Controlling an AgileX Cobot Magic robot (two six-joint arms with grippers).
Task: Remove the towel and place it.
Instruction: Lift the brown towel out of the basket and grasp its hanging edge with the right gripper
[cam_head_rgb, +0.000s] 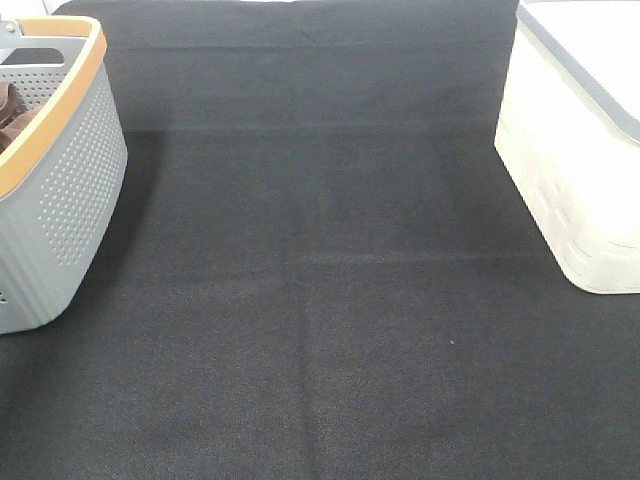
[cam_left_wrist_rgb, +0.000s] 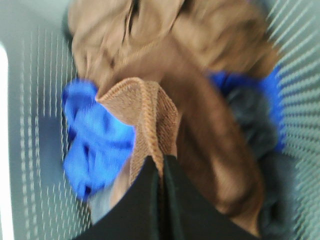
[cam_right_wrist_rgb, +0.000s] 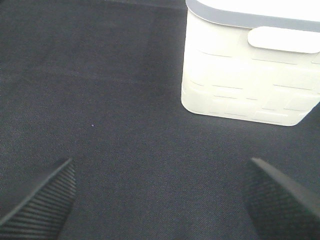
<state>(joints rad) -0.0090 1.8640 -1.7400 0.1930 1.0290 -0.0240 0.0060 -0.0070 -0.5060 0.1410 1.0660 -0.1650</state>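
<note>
The towel (cam_left_wrist_rgb: 145, 112) lies inside the grey basket (cam_left_wrist_rgb: 30, 100), one stitched-hem corner raised above the heap. The left end effector (cam_left_wrist_rgb: 161, 167) is clamped on that corner, its dark jaws pressed together with the hem between them. Just beside the corner sits a blue cloth (cam_left_wrist_rgb: 95, 145). Bunched brown cloths (cam_left_wrist_rgb: 150, 30) lie beyond it, with a dark grey cloth (cam_left_wrist_rgb: 250, 120) on the other side; the view is blurred.

Only the left wrist view shows this grip. The high camera sees the basket (cam_head_rgb: 60, 190) from outside, at the left edge of the dark counter (cam_head_rgb: 320, 300), with a scrap of brown fabric (cam_head_rgb: 10, 115) inside, too little to say which cloth.

The right end effector (cam_right_wrist_rgb: 160, 170) hangs over bare counter with its jaws spread wide, holding and touching nothing. A white bin (cam_right_wrist_rgb: 240, 75) stands nearby, at the counter's right in the high view (cam_head_rgb: 580, 150), well apart from the basket.
</note>
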